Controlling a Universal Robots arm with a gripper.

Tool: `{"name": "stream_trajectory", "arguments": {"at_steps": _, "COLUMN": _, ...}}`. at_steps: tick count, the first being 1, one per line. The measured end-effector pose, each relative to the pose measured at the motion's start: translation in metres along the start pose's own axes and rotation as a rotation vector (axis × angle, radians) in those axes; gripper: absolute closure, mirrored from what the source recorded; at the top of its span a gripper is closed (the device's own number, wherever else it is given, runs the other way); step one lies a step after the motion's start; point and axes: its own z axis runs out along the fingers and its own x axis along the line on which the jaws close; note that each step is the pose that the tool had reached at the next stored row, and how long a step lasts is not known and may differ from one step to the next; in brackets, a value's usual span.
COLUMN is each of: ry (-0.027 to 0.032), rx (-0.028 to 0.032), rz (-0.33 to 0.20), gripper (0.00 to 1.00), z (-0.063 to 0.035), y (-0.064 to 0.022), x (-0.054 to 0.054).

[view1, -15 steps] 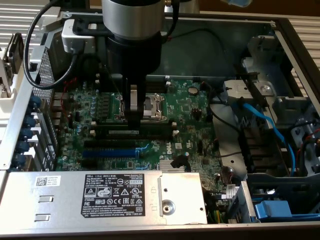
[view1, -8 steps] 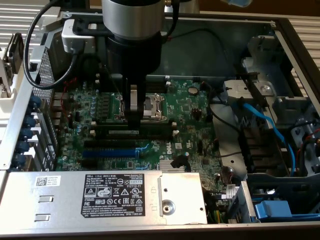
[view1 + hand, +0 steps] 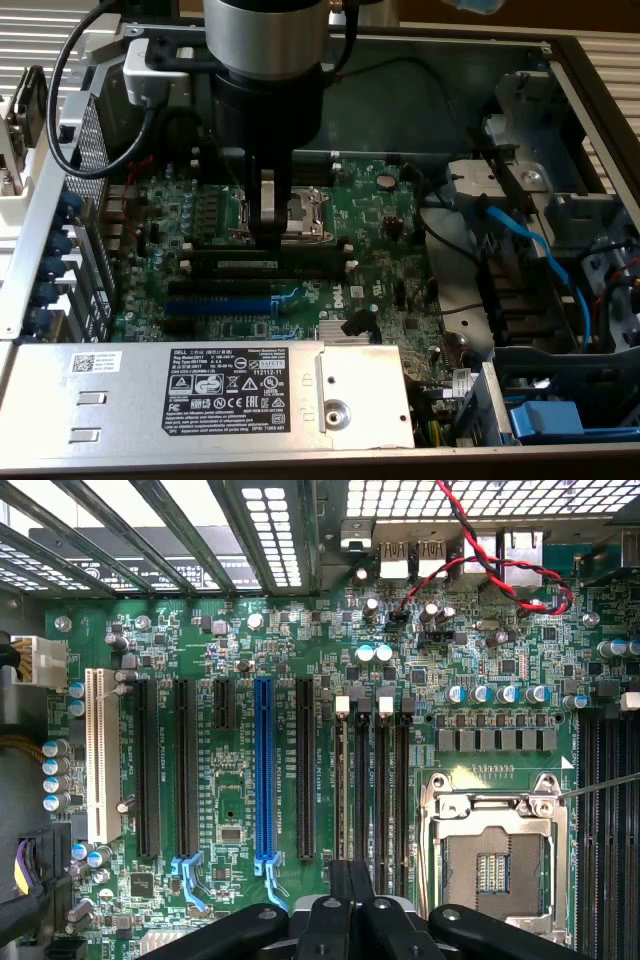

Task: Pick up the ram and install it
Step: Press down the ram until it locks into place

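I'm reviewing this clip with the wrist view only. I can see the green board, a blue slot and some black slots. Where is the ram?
Observer: In the exterior view, the ram is a dark strip with a white label. It lies level beside the processor socket, directly under the hand. I cannot tell whether it is seated.
Operator: What lies past the board's edge?
Observer: A silver box with a printed label runs along the board's near edge in the exterior view.
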Motion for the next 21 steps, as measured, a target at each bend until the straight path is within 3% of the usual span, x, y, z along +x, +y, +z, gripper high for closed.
{"name": "stream_trajectory", "arguments": {"at_steps": 21, "ry": 0.0000, "rx": -0.0004, "rz": 0.000, "gripper": 0.90, "z": 0.0002, "y": -0.0065, "x": -0.0007}}
